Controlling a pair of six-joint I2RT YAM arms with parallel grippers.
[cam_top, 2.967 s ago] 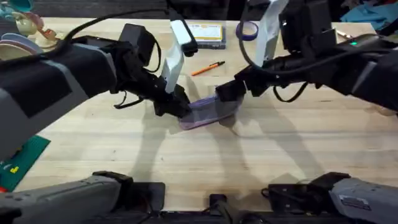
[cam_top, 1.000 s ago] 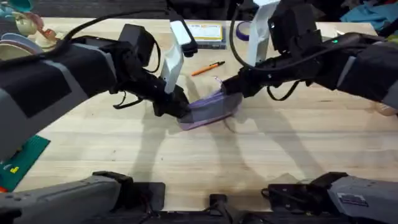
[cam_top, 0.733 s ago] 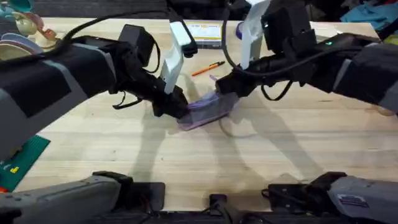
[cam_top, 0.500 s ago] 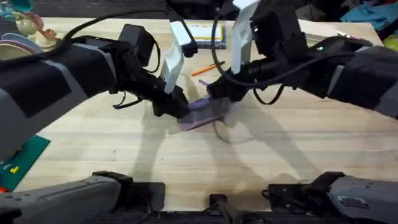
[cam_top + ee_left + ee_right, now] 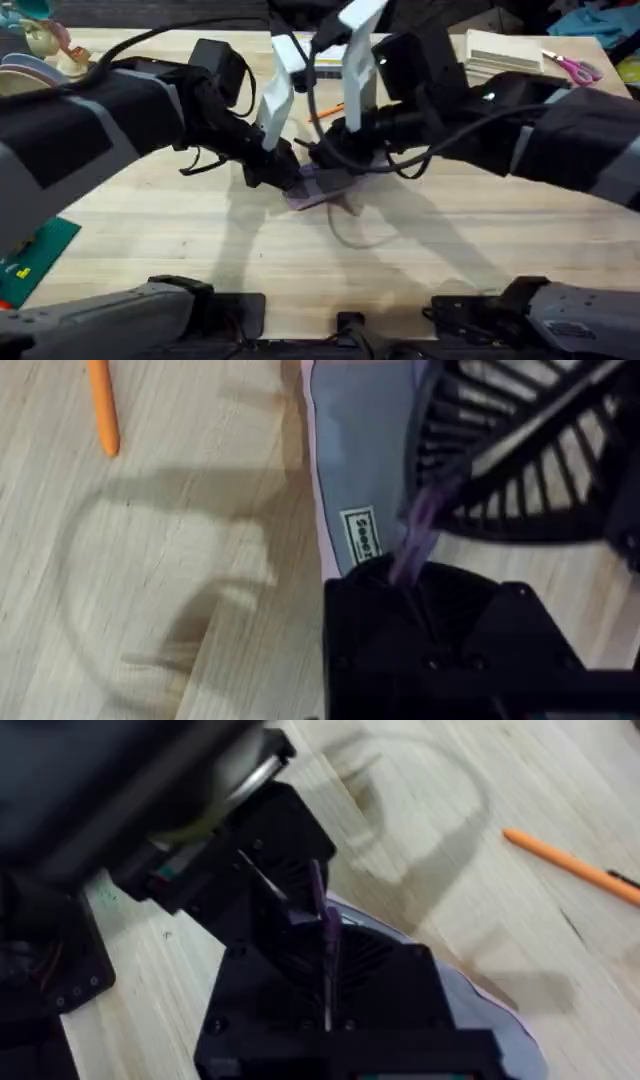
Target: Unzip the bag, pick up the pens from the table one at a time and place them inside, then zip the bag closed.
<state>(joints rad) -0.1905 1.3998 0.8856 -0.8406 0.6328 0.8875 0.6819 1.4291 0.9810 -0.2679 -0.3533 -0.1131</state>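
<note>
Overhead view: both arms meet over the middle of the table (image 5: 450, 250), closer to its far edge than its near one.
Pencil pouch (image 5: 322, 187): is held up above the wood between the two grippers, grey with purple edging, mostly covered by them.
Left gripper (image 5: 285, 172): down on the pouch's left end, fingers closed on the fabric.
Right gripper (image 5: 335, 150): reaches across the middle and presses at the pouch's top from the right side; how it grips cannot be told from above.
Orange pen (image 5: 330, 110): on the table just behind the grippers, toward the far edge, largely hidden by the arms.
Pink-handled scissors (image 5: 572, 68): near the far right corner.

Left wrist view: own gripper (image 5: 400, 575) is closed on the end of the pouch (image 5: 360, 450), next to a small sewn label (image 5: 361, 535); a purple strip runs up from it. The pen (image 5: 102, 405) lies apart on bare wood.

Right wrist view: own gripper (image 5: 325, 970) is pinched tight on a thin purple zipper pull (image 5: 327, 925), with the pouch (image 5: 480, 1005) beneath and the pen (image 5: 570, 865) lying well apart.
</note>
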